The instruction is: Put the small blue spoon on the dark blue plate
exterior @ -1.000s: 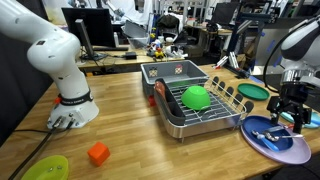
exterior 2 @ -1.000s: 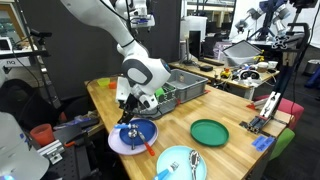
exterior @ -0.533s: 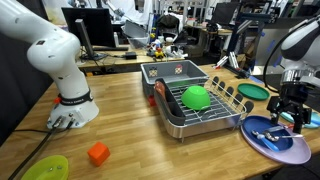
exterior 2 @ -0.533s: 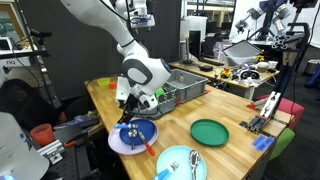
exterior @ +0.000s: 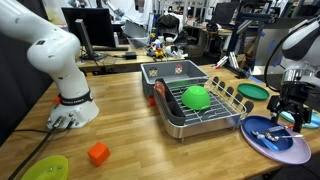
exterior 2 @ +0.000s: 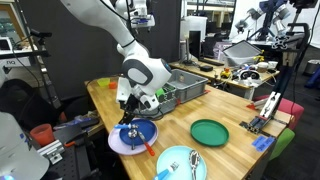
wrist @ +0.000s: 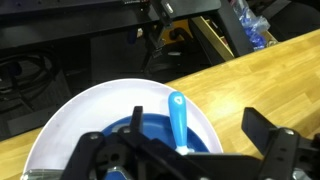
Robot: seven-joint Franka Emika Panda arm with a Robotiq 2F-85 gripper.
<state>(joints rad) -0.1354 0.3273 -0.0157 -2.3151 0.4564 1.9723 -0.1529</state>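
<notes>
No motion vs prior frame; gripper (wrist: 185,160) wide, small blue spoon (wrist: 178,122) btw fingers (wrist: 268,150) on dark blue plate (wrist: 155,135).

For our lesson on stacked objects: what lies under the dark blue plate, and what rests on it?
Under the dark blue plate sits a larger pale plate, only its rim showing. The small blue spoon lies on top. The claw hides the plate's near part.
</notes>
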